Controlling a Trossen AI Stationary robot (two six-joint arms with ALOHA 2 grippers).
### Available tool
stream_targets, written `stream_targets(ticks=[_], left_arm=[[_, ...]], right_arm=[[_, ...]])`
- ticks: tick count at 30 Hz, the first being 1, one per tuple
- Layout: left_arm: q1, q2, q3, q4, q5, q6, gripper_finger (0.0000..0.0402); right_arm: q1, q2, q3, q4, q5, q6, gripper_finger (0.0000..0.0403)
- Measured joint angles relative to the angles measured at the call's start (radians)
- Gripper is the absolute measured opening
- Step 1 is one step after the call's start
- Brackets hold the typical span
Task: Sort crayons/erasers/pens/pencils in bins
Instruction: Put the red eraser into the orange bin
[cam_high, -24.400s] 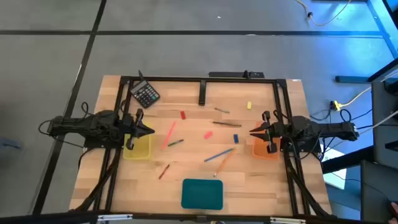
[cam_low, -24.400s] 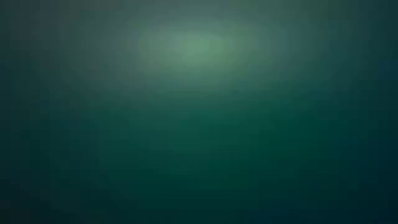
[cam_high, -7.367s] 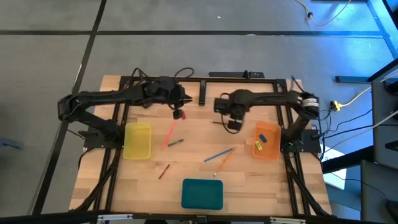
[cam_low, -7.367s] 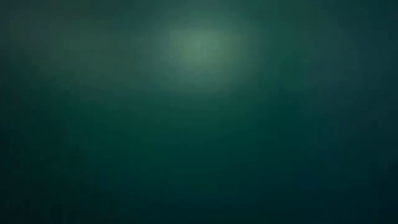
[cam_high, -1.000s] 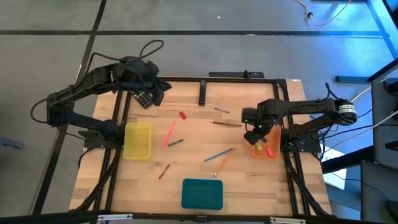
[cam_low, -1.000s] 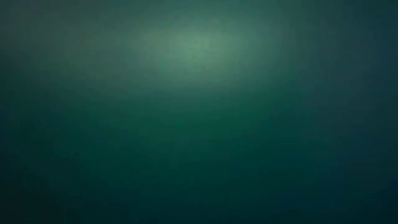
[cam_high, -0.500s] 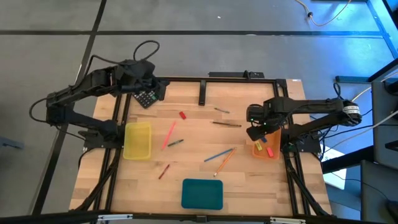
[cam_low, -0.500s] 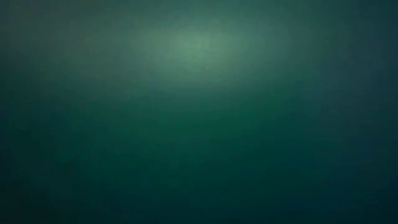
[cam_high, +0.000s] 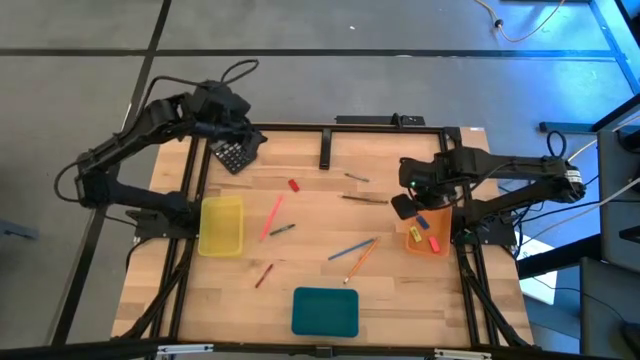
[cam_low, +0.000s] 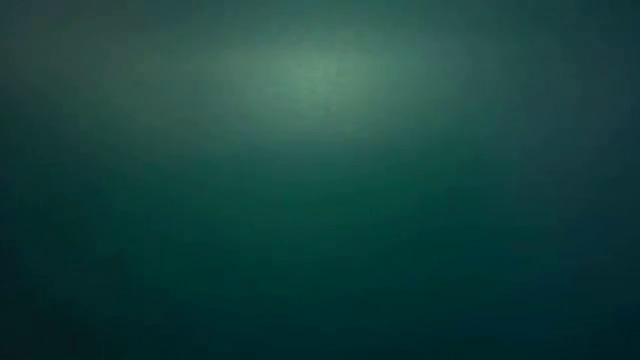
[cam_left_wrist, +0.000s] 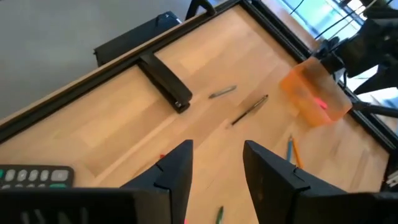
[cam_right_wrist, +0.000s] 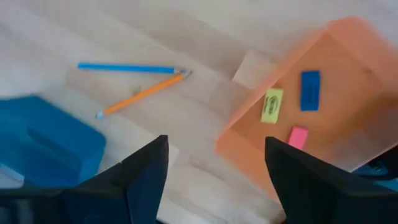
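My right gripper (cam_high: 404, 207) (cam_right_wrist: 217, 163) hangs open and holds nothing, above the table beside the left end of the orange bin (cam_high: 428, 236) (cam_right_wrist: 323, 118). In that bin lie a yellow eraser (cam_right_wrist: 272, 104), a blue eraser (cam_right_wrist: 310, 90) and a pink eraser (cam_right_wrist: 298, 137). My left gripper (cam_high: 250, 140) (cam_left_wrist: 217, 163) stands open and holds nothing, above the black calculator (cam_high: 235, 155) at the far left. A red eraser (cam_high: 293, 185), a pink-red pen (cam_high: 272, 215), a green pen (cam_high: 283, 229), a blue pen (cam_high: 350, 248), an orange pencil (cam_high: 362, 260) and a short crayon (cam_high: 263, 275) lie flat on the table. The low view is dark.
A yellow bin (cam_high: 221, 225) stands at the left and a teal bin (cam_high: 325, 311) near the front edge. Two dark sticks (cam_high: 357, 177) (cam_high: 365, 199) lie in the middle at the back. A black frame (cam_high: 325, 148) runs along the table's edges.
My right gripper has stayed over the orange bin's left end and turned a lot. My left hand has shifted toward the table's far edge, from the yellow bin to over the calculator. The things on the table have not moved.
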Motion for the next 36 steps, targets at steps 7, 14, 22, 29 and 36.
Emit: stream_targets(ticks=[7, 14, 22, 29, 36], left_arm=[[-0.039, -0.011, 0.000, 0.044, -0.027, -0.009, 0.0135], [-0.165, 0.008, -0.034, 0.182, -0.101, -0.003, 0.0135], [-0.131, 0.021, -0.005, 0.287, -0.039, -0.049, 0.0135], [-0.147, 0.022, 0.014, 0.210, -0.045, 0.002, 0.0135], [-0.144, 0.020, 0.014, 0.024, -0.092, 0.114, 0.0135]], right_arm=[[0.001, 0.000, 0.000, 0.019, -0.052, -0.058, 0.0265], [0.029, 0.009, -0.024, 0.449, 0.110, -0.270, 0.0265], [0.022, 0.046, -0.025, 0.736, 0.081, -0.458, 0.0265], [0.000, 0.150, -0.025, 0.772, 0.052, -0.585, 0.0265], [0.013, 0.362, -0.025, 1.057, 0.136, -0.594, 0.0265]])
